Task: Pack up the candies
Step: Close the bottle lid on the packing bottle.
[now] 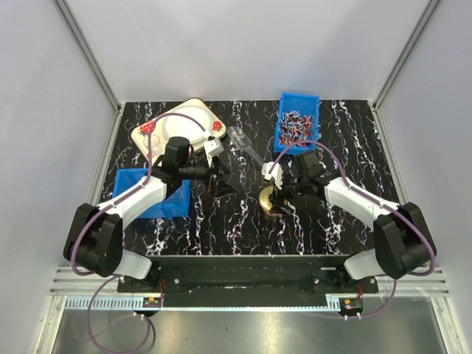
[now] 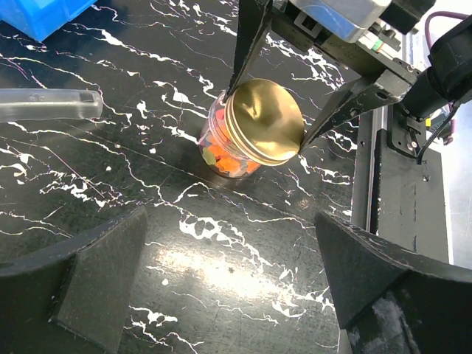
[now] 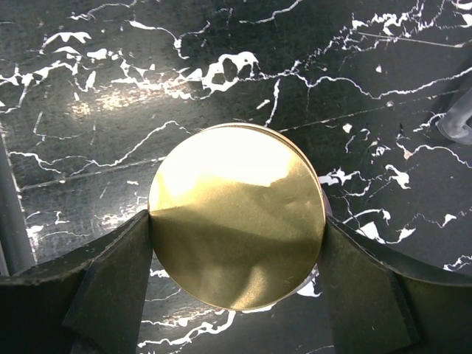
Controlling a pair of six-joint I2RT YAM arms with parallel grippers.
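Right wrist: the right gripper (image 3: pixel 236 221) clamps the gold lid (image 3: pixel 236 184) on the jar (image 2: pixel 210 136) of candies (image 2: pixel 225 158). Best to turn it level and square. The left gripper (image 2: pixel 228 254) gapes wide, empty.

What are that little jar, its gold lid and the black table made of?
The lid looks like metal with a satin gold finish: it shows soft, broad reflections. The jar seems clear glass or plastic, I can't tell which; the candies show through its wall. The table looks glossy, with a black-and-white marble pattern, possibly only a printed film.
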